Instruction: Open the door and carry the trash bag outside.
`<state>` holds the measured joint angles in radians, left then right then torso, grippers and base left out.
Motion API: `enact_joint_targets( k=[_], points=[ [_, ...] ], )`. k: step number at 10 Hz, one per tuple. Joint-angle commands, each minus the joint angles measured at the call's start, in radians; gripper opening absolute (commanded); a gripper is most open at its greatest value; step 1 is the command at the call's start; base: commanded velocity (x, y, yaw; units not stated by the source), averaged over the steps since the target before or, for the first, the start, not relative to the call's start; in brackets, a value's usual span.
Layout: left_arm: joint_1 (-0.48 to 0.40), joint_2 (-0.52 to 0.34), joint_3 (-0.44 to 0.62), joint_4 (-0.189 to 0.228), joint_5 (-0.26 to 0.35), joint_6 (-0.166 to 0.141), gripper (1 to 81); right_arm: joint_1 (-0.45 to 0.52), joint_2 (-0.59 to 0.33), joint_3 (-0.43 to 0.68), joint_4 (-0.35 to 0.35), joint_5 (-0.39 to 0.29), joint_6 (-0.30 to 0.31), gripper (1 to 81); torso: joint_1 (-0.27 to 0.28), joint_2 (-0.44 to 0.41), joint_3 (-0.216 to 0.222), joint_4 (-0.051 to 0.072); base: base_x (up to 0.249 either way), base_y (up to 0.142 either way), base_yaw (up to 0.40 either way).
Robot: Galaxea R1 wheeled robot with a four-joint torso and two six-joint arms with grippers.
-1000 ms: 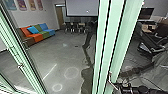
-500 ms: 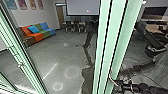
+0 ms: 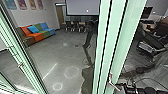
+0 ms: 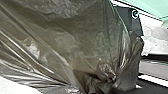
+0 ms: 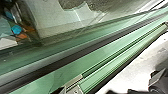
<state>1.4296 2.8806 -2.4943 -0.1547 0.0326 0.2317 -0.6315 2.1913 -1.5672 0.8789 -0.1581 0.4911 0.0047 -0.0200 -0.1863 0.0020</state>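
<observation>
In the head view, the silver door handle (image 3: 114,84) slants down from a pale green door frame (image 3: 107,47). Just right of it is my dark right gripper (image 3: 126,87), at the lower edge; contact between them cannot be made out. The right wrist view has the green frame (image 5: 105,62) running diagonally, with glass beside it. A dark, shiny trash bag (image 4: 62,37) looms large in the left wrist view. Its taut folds draw together where my left gripper (image 4: 100,81) is shut on the gathered plastic.
Another green frame (image 3: 22,57) stands at the left. Through the glass are a grey floor (image 3: 57,55), a colourful sofa (image 3: 37,35), chairs (image 3: 75,26) and a screen (image 3: 82,7). Dark arm shapes at the right look like reflections.
Since half a second ago, my right gripper has shifted a little right from the handle, and the handle's free end sits lower. Dark shapes at the right have shifted too.
</observation>
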Motion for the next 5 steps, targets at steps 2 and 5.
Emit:
enact_joint_targets(
  k=[2,5],
  points=[
    [-0.033,-0.009,0.011,0.004,0.072,0.006,1.0,0.144,-0.101,-0.118,0.061,0.118,0.089,81.1,-0.001,0.000,0.000,0.000,0.000,0.000,0.000],
    [-0.033,-0.009,0.011,0.006,0.072,0.005,1.0,0.137,-0.097,-0.115,0.061,0.117,0.089,81.1,-0.005,-0.002,0.000,0.000,0.000,0.000,0.000]
  ],
)
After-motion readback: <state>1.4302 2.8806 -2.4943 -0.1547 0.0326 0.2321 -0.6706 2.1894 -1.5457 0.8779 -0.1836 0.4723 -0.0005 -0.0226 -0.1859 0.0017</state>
